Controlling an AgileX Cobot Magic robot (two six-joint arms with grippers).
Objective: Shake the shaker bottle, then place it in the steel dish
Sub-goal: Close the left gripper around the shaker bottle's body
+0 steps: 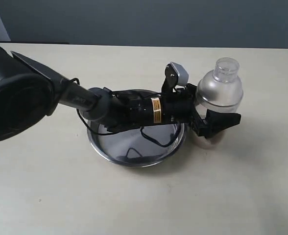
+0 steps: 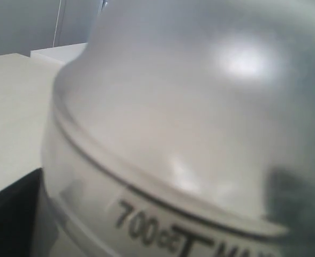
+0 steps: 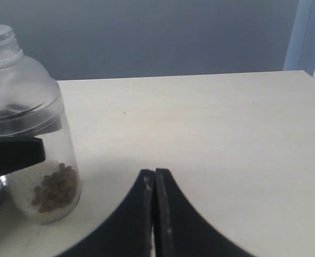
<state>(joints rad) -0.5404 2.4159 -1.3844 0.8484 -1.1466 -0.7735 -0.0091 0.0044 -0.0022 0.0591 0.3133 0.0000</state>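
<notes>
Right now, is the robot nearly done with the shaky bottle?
Not yet. Nothing looks finished. In hand: nothing; the left arm has its open fingers around the shaker bottle, which stands on the table beside the steel dish. Whether it was shaken, I cannot tell. Left: setting it in the dish.

Light was even and diffuse, apparently from overhead, and moderately bright in all 3 views. The exterior view was sharp. Soft, faint shadows lay on the table [image 1: 252, 176] by the base of the shaker bottle [image 1: 219, 93] and under the rim of the steel dish [image 1: 101, 147], whose floor showed dark reflections. In the left wrist view the bottle was too close and heavily blurred, with 1 broad white glare patch on the dome and the "700" print smeared. In the right wrist view the bottle and grains were fairly sharp, and the right gripper [image 3: 154, 174] was slightly soft.
</notes>
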